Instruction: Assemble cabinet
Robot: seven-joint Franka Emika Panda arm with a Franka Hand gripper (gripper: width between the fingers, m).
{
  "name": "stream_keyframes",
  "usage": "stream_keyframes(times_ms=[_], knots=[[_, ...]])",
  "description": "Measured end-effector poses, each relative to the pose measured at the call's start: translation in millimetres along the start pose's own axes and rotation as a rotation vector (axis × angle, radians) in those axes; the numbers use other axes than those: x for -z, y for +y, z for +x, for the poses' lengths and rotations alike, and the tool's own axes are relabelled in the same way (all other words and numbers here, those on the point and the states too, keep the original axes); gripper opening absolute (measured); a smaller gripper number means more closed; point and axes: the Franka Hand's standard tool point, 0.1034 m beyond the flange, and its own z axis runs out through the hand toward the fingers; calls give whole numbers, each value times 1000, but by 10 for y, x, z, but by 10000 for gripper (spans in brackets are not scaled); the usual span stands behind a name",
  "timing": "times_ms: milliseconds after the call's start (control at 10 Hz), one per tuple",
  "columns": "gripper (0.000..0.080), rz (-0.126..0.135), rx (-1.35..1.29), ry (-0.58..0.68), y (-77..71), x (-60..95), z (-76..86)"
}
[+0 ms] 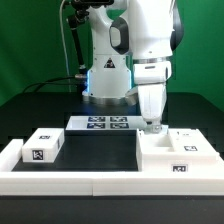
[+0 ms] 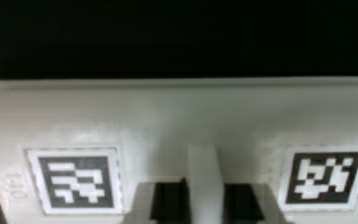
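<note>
Low white border rail (image 1: 90, 182): nearest us, untouched.
Pincer (image 1: 152, 125): narrowly parted over large white plastic cabinet body (image 1: 180, 158); hold, we cannot tell.
Risk: we fear an edge pinch slipping.

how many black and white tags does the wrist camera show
2. Both are on the white box: the first tag on one side of the claw, the second tag on the other side. More may lie outside the frame.

Between box part (image 1: 42, 147) and body (image 1: 175, 152), marker board (image 1: 105, 123)
</note>
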Motion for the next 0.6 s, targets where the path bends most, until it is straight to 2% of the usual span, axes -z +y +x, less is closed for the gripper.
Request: stream_keyframes(times_ms=[200,400,600], knots=[[68,-5,22,-26,54,191,43],[68,-2,31,-53,129,314,30],[68,-4,47,-63,275,374,3]])
